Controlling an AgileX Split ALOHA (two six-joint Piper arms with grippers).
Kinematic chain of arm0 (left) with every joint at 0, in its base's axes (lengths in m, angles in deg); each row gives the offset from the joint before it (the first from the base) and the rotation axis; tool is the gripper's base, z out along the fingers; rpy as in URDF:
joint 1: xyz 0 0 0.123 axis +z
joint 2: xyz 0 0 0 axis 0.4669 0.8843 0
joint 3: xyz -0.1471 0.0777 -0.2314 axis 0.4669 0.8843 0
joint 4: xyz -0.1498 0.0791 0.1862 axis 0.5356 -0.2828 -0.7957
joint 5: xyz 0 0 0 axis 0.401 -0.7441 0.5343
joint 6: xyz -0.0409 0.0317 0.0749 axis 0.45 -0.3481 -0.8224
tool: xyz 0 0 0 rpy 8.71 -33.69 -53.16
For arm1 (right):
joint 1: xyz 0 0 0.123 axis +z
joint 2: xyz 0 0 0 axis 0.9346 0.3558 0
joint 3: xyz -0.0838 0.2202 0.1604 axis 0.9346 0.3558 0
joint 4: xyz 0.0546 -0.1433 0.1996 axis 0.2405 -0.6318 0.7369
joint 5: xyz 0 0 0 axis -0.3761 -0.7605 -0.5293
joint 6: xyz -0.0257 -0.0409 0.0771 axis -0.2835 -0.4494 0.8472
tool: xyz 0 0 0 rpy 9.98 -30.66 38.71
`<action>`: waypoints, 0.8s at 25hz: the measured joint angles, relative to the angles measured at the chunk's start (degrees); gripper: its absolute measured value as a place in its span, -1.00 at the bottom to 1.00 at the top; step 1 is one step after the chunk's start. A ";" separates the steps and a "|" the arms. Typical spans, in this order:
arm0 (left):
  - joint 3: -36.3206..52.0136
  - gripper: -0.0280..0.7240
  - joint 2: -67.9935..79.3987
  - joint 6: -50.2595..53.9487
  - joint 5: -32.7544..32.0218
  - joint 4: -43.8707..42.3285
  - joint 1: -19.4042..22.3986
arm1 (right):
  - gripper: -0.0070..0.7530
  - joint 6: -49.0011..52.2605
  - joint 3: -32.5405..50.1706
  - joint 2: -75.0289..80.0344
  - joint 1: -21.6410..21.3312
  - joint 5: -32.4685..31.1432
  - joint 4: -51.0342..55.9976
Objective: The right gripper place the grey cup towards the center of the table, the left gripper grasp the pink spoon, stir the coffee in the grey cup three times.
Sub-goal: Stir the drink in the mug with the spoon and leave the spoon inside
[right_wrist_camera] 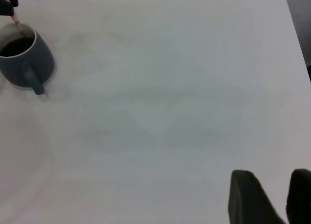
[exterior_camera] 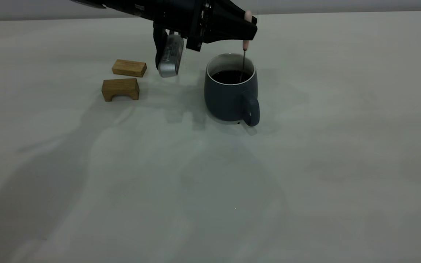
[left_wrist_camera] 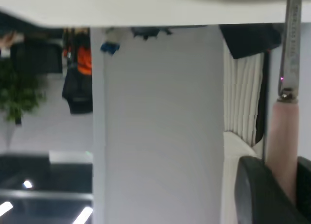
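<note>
The grey cup [exterior_camera: 230,95] stands near the middle of the table [exterior_camera: 210,182], its handle toward the front, with black coffee [exterior_camera: 230,76] inside. My left gripper [exterior_camera: 249,31] hovers just above the cup's rim, shut on the pale handle of the pink spoon [exterior_camera: 245,45]. The spoon hangs upright and its metal neck dips into the coffee. In the left wrist view the pink spoon [left_wrist_camera: 284,136] sits pinched between the black fingers [left_wrist_camera: 257,195]. My right gripper [right_wrist_camera: 272,195] is far from the grey cup [right_wrist_camera: 26,59], holding nothing.
Two tan wooden blocks lie left of the cup: a flat one [exterior_camera: 129,68] and an arched one [exterior_camera: 120,88]. The left arm's silver camera module [exterior_camera: 170,56] hangs between the blocks and the cup.
</note>
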State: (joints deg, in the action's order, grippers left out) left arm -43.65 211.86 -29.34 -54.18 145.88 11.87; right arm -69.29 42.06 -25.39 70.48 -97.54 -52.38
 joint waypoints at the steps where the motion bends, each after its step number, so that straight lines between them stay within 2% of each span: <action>1: 0.00 -0.50 0.00 2.61 -0.42 -0.94 -0.05 | -0.36 0.00 0.00 0.00 0.00 0.00 0.00; 4: 0.00 -0.50 0.00 8.51 -0.65 -4.89 0.01 | -0.36 0.00 0.00 0.00 0.00 0.00 0.00; 7: 0.00 -0.50 0.00 9.14 0.36 -7.84 0.89 | -0.36 0.00 0.00 0.00 0.00 0.00 0.00; 14: 0.00 -0.50 0.00 -6.80 2.65 -4.58 2.44 | -0.36 0.00 0.00 0.00 0.00 0.00 0.00; 20: 0.00 -0.50 0.00 -7.56 -0.29 0.38 1.15 | -0.36 0.00 0.00 0.00 0.00 0.00 0.00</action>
State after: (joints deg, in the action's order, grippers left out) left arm -43.65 211.86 -36.90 -54.47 146.26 13.01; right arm -69.29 42.06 -25.39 70.48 -97.54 -52.38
